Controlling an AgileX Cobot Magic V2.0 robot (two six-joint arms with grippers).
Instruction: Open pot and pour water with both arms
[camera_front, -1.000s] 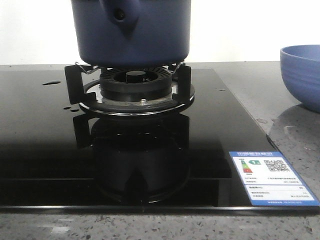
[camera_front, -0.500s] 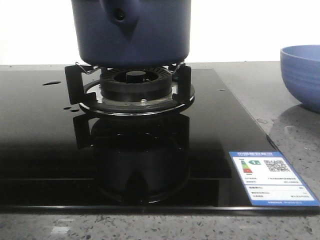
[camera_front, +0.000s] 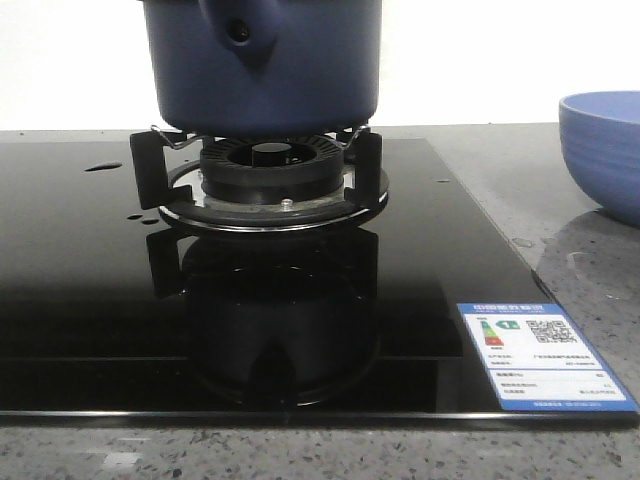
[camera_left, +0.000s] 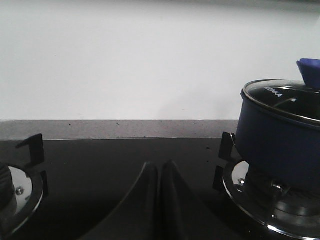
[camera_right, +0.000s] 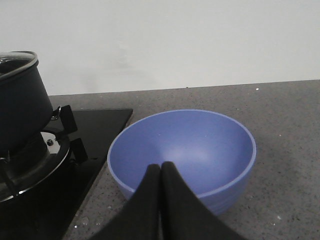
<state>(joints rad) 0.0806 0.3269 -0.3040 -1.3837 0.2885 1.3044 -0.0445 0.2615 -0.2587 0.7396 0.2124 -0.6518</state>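
The dark navy pot (camera_front: 262, 65) stands on the stove's burner grate, its handle stub with the round hole (camera_front: 238, 32) facing the front camera. The left wrist view shows the pot (camera_left: 277, 145) with a glass lid (camera_left: 282, 96) on it, off to one side of my left gripper (camera_left: 160, 166), which is shut and empty over the black stove glass. My right gripper (camera_right: 160, 167) is shut and empty, in front of the blue bowl, with the pot (camera_right: 20, 97) at the view's edge. Small drops of water (camera_front: 102, 166) lie on the glass. Neither gripper shows in the front view.
A lighter blue bowl (camera_right: 182, 152) sits on the grey speckled counter right of the stove; the front view has the bowl (camera_front: 605, 150) at its right edge. A second burner (camera_left: 15, 185) lies left of my left gripper. A label sticker (camera_front: 535, 355) is on the stove's front right corner.
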